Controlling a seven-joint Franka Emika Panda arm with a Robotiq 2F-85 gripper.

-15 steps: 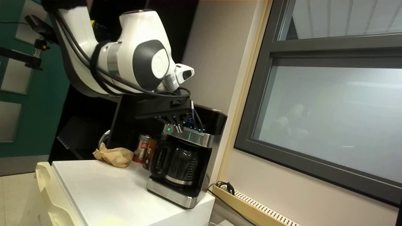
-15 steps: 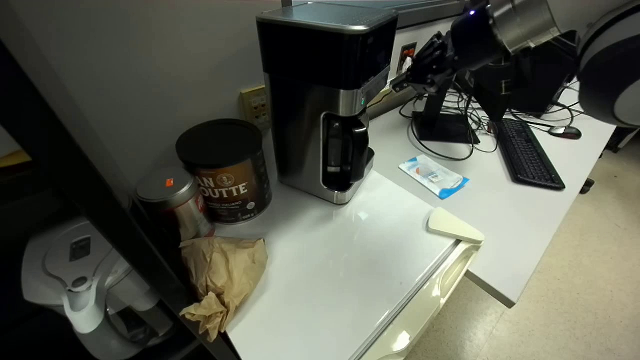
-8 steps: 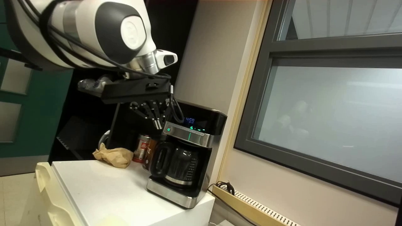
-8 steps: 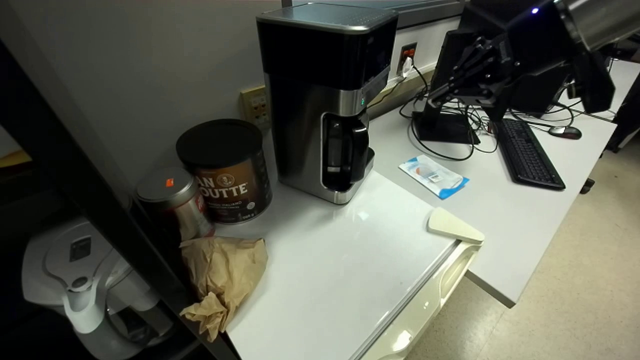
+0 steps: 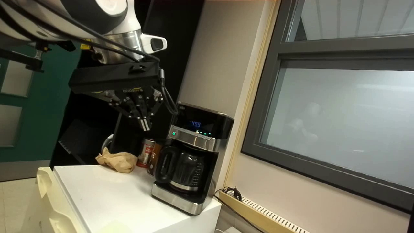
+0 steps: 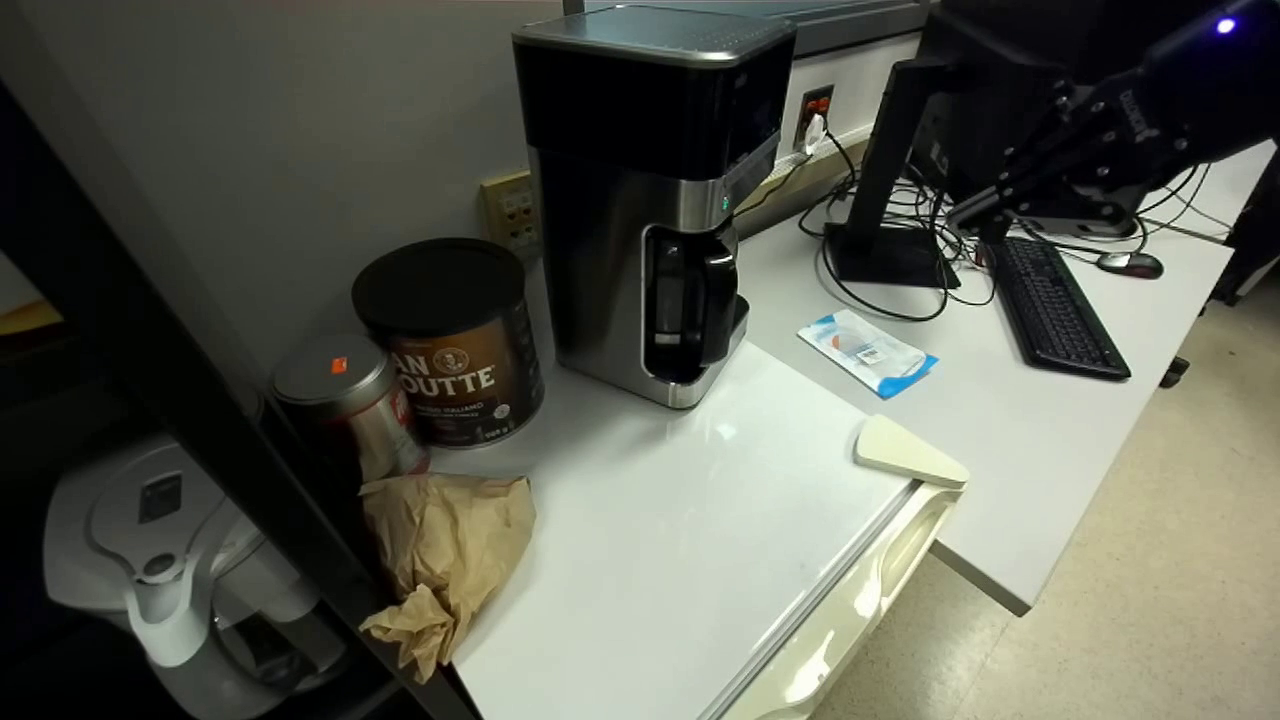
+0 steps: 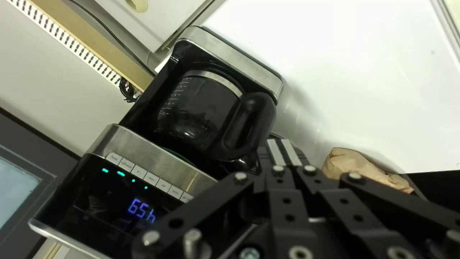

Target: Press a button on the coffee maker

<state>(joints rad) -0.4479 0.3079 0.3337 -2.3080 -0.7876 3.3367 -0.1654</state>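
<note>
"Well, in an exterior view you have your black two-finger gripper (image 5: 145,126) hanging in the air left of the black and silver drip coffee maker (image 5: 194,140), apart from it."

"Yes, and your fingers (image 7: 276,153) are closed, lying side by side with a thin dark line between them."

"There your coffee maker stands upright at the right end of the white cabinet top (image 5: 97,194), the dark-handled glass carafe (image 5: 187,170) seated in it."

"Across its upper front you can read 4:59 in blue on the glossy black display (image 5: 196,124), with small green lights (image 5: 205,133) below. Your wrist view shows the row of silver rectangular buttons (image 7: 151,178), your fingers off to their right, apart from them."

"In an exterior view you see a black-lidded brown cylindrical coffee tin (image 6: 460,370) left of the coffee maker, and a silver and red metal can (image 6: 370,425) just left of the tin."

"The crumpled brown paper bag (image 6: 455,545) lies nearer, by the can. On the right, your pale grey desk (image 6: 1010,450) bears a white and blue packet (image 6: 868,352) and, farther right, a black keyboard (image 6: 1055,305)."
</note>
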